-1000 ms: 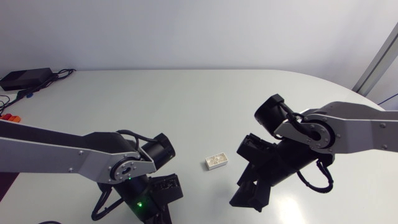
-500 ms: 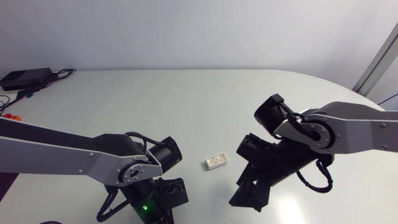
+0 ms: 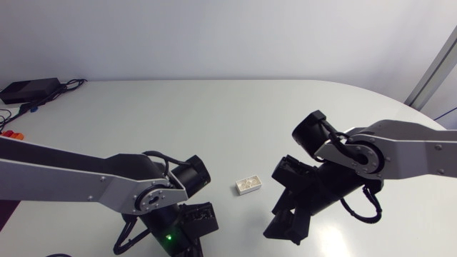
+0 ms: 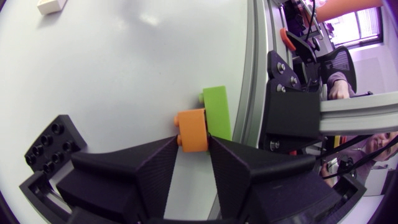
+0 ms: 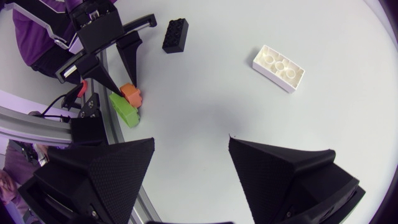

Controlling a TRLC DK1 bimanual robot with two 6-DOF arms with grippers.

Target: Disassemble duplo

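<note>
Right gripper [image 5: 191,140]: open wide, nothing between its fingers, held above the worktop [image 3: 214,114] on the right side.

Left gripper [image 4: 193,148]: low at the worktop's near edge, on the left. Orange brick [image 4: 193,129] sat in its mouth, studs facing sideways. The gripper had clamped the brick.

Green brick [image 4: 216,112] lay against the orange one on the side nearest the worktop edge, the two touching. They were still locked together.

Black brick [image 4: 53,140] lay studs up beside the left gripper, apart from the orange-green pair.

White brick [image 3: 248,185] lay alone near the middle of the worktop between the two arms, hollow underside up, well clear of both grippers.
</note>
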